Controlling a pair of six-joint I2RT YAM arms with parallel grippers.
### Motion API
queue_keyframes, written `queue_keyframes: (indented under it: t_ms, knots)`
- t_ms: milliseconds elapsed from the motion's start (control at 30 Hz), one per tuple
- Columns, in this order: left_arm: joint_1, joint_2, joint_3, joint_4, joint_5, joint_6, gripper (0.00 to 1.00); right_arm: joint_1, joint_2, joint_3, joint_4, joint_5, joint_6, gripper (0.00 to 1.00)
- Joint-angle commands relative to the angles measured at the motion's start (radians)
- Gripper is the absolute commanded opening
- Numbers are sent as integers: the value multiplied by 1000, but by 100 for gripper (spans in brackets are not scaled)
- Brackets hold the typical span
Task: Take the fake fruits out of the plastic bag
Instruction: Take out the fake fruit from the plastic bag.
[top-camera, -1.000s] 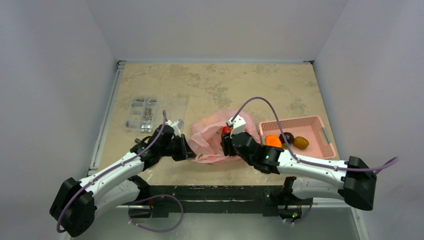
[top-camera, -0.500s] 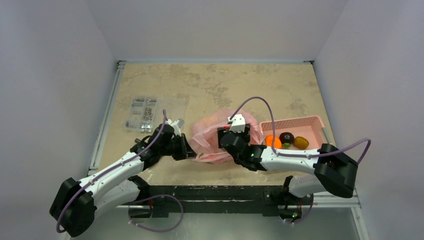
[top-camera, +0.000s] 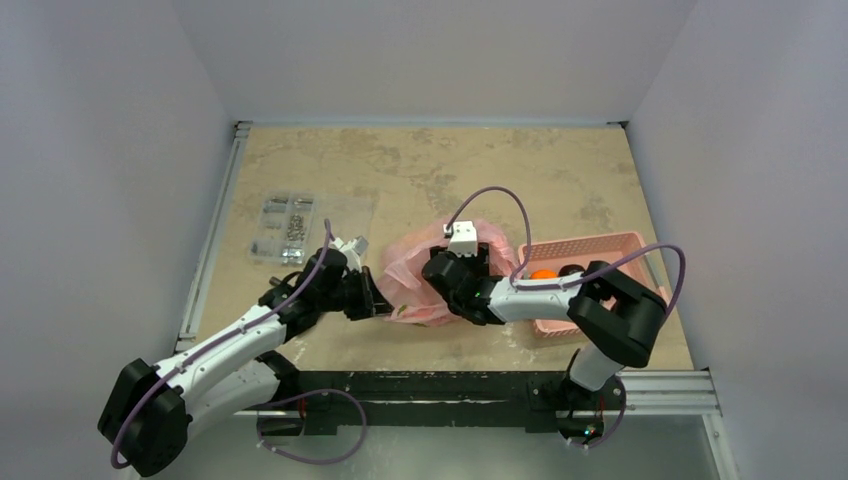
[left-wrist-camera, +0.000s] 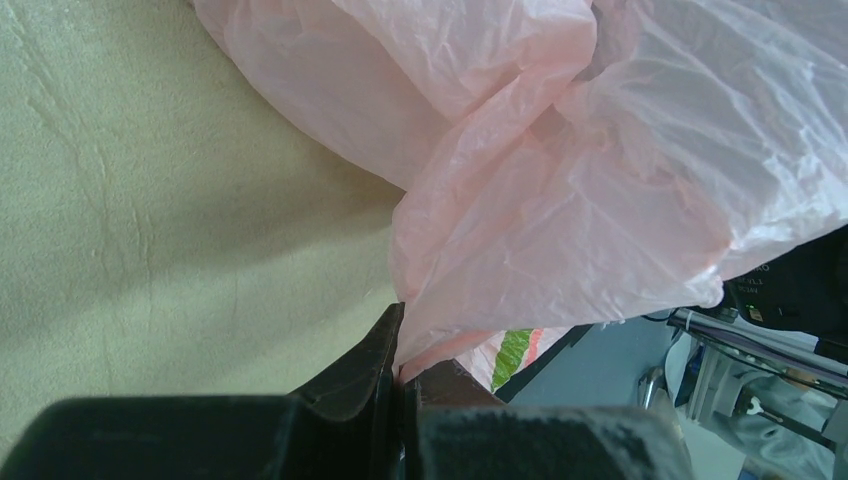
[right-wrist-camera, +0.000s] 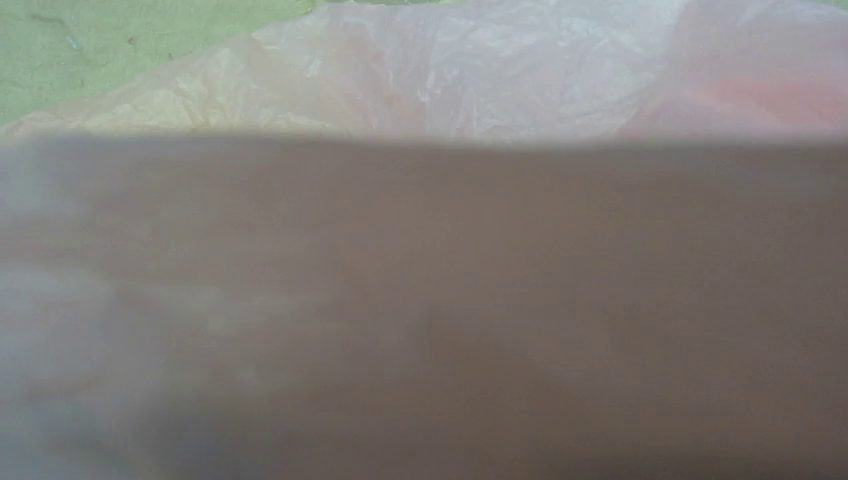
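Observation:
The pink plastic bag (top-camera: 412, 268) lies crumpled mid-table. My left gripper (top-camera: 378, 303) is shut on its left edge; the left wrist view shows the film (left-wrist-camera: 560, 180) pinched between the closed jaws of that gripper (left-wrist-camera: 400, 340). My right gripper (top-camera: 438, 282) is pushed into the bag from the right, its fingertips hidden by plastic. The right wrist view is mostly a grey-pink blur, with bag film (right-wrist-camera: 450, 70) along the top and no fingers showing. An orange (top-camera: 543, 273) and a dark plum (top-camera: 571, 269) lie in the pink basket (top-camera: 640, 240). No fruit shows inside the bag.
The basket stands right of the bag, and my folded right arm crosses its near side. A clear packet of small metal parts (top-camera: 290, 228) lies at the left. A metal rail (top-camera: 215, 230) runs along the table's left edge.
The right arm has folded and its gripper has gone down, deeper into the bag. The red fruit seen by it earlier is now hidden. The left gripper has stayed put.

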Motion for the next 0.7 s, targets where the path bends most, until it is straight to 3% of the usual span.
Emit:
queue_keyframes:
  t_ms: [0,67,367,533,667]
  knots:
    - [-7,-19,-6,8,1,11,0,-6,27,47,42,44,13,66]
    - [-7,-15,-6,7,0,12,0,-6,38,49,48,31,7,63]
    - [-7,-13,-2,3,-4,12,0,-3,18,41,51,-24,-23,25]
    - [-7,-4,-2,3,-7,15,0,5,-116,-25,93,-116,-94,9]
    - [-7,-1,2,8,-11,18,0,5,-256,-104,115,-268,-139,3]
